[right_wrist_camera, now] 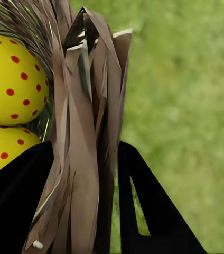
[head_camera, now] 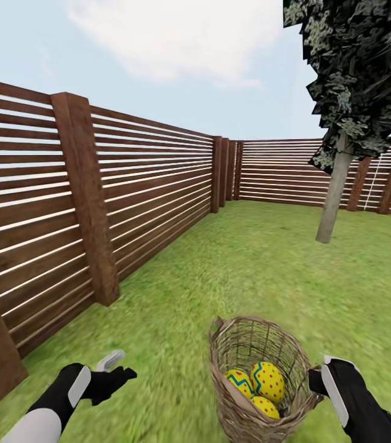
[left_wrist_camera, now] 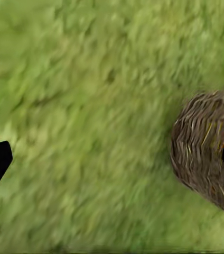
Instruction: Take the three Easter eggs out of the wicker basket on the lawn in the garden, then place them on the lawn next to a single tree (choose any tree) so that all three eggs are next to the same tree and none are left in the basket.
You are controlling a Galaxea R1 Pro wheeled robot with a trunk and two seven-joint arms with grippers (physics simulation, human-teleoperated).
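Wicker fills the near ground: the wicker basket hangs above the lawn, tilted a little, just ahead of the robot and toward its right side. Inside it lie all three Easter eggs, a red-dotted egg uppermost, a zigzag egg touching it, and a third egg low against the near wall. Right pincer is at the basket's rim, and the right wrist view shows it plainly: the woven wall stands between its two dark fingers, one inside by the eggs, one outside over grass, pinching the rim. Left pincer hangs over bare grass well apart from the basket, its fingers spread wide and holding nothing. Farther off on the right stands the tree, pale trunk under a dark mottled crown, with the brown slatted fence closing the garden behind.
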